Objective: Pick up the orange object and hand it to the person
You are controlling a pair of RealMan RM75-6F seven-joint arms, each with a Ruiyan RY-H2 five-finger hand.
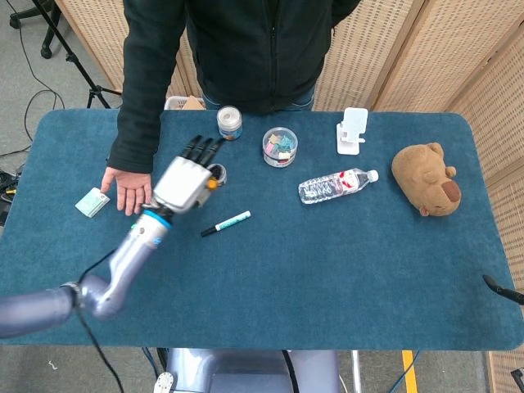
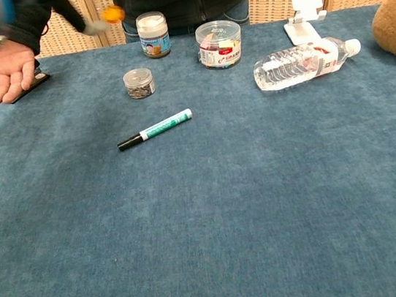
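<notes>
Left arm reaches up from the near-left table edge, forearm angled toward the person's open palm (image 1: 129,192). Left hand (image 1: 182,182) raised above the table, back of hand up, dark fingers (image 1: 199,148) pointing away from the robot, just right of that palm. It pinches the orange object (image 2: 113,14) at its fingertips. Chest view shows this hand blurred. Right hand's dark fingertips just seen at the head view's right edge.
</notes>
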